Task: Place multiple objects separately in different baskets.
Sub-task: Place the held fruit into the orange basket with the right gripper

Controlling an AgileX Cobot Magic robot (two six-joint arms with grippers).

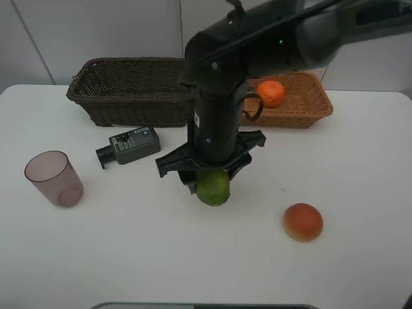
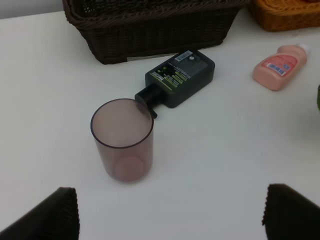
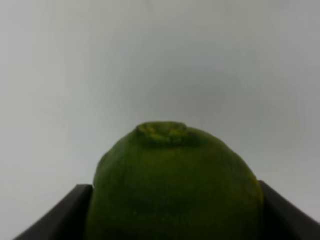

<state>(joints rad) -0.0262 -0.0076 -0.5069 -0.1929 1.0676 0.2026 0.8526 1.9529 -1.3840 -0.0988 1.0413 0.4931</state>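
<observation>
The main risk is a slip: the right pincer (image 1: 211, 175) is clamped on the green oval fruit (image 1: 214, 190) near the middle of the table (image 1: 360, 167), a little toward 6 o'clock, and the right wrist view shows the dark pads gripping only the flanks of a smooth, rounded skin, so a quick lift or swing could let the fruit squirt free and roll. Whether the fruit rests on the table or hangs just clear of it, I cannot tell. A low carry toward 1 o'clock could knock the fruit against the rim of the orange-tan basket (image 1: 309, 109), where an orange (image 1: 271, 93) lies, and toward 11 o'clock the taller wall of the dark brown basket (image 1: 129, 106) poses the same hazard. The pink bottle (image 2: 280, 66) lies hidden beneath the arm in the high view, so a sweep could nudge it. The right arm (image 1: 219, 109) reaches in from 1 o'clock across the middle, its wrist pointing steeply down. The left pincer (image 2: 165, 215) stands wide apart, holding nothing, looking over the mauve cup (image 1: 55, 179) at 9 o'clock.
</observation>
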